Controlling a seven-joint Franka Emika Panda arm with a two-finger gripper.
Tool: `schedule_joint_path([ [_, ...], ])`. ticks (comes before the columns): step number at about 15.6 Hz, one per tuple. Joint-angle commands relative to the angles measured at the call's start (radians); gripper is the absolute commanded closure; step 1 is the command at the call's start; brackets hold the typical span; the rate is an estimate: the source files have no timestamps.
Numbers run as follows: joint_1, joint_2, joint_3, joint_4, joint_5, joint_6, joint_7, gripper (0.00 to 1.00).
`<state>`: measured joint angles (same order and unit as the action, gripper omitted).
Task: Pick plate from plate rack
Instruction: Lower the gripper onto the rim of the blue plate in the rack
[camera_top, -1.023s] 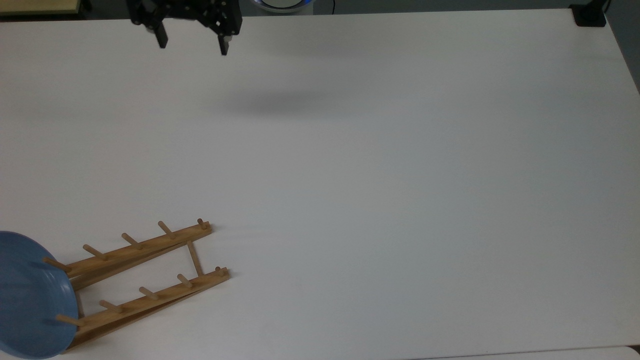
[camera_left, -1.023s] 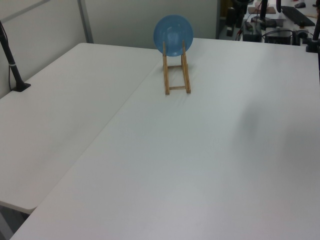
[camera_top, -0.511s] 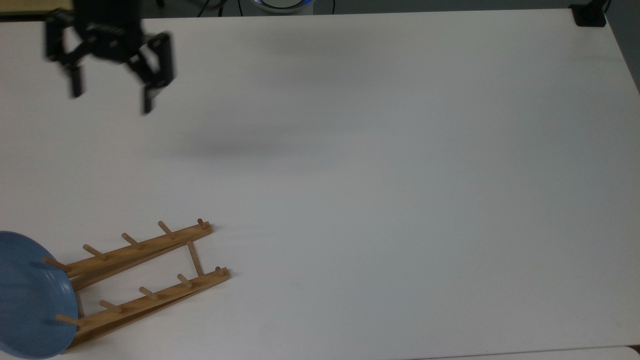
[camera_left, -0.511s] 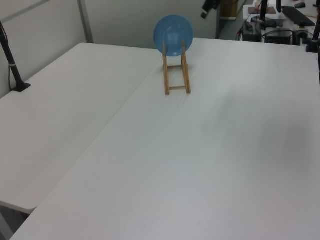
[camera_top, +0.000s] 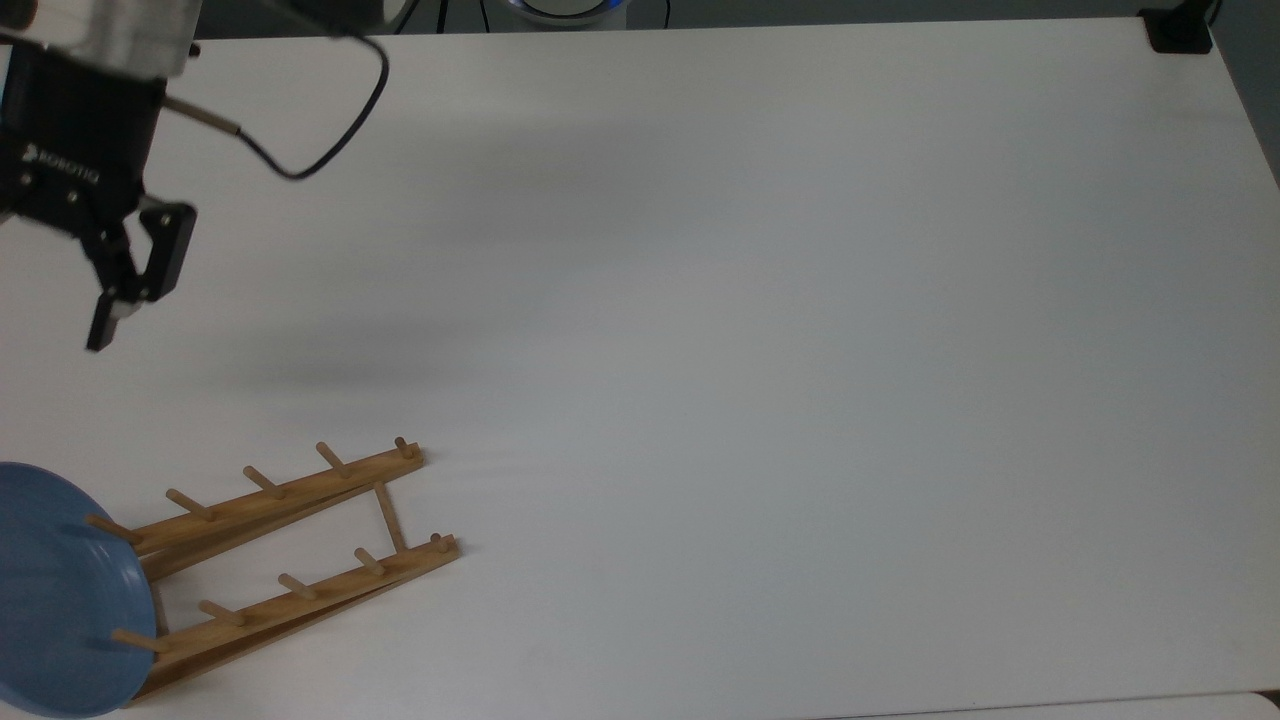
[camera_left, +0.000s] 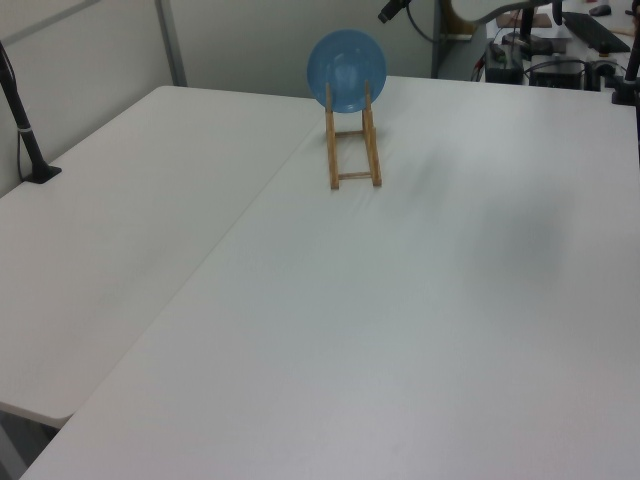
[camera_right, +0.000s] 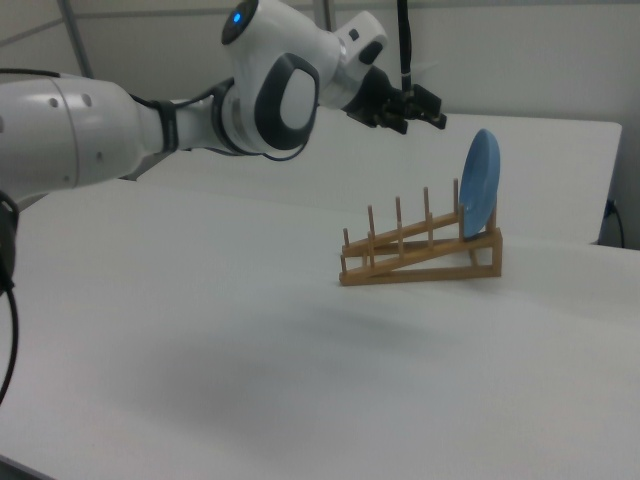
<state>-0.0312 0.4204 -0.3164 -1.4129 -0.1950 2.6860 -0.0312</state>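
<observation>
Top view: the plate (camera_top: 60, 595) is seen at seven o'clock, standing on edge in the end slot of the plate rack (camera_top: 290, 555) on the white table (camera_top: 760, 330). The gripper (camera_top: 60, 335) is held above the table at ten o'clock, apart from both; its fingers are wide open. In the right view, the gripper (camera_right: 425, 112) is held up at eleven o'clock from the plate (camera_right: 479, 182).
</observation>
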Motion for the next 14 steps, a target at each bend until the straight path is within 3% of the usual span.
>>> schedule_joint_path([
  [1,0.016,0.133,-0.087,0.141,-0.017,0.021,0.001,0.16],
  [11,0.016,0.316,-0.219,0.212,-0.017,0.095,-0.001,0.21],
  [14,0.017,0.321,-0.220,0.212,-0.017,0.121,0.005,0.25],
])
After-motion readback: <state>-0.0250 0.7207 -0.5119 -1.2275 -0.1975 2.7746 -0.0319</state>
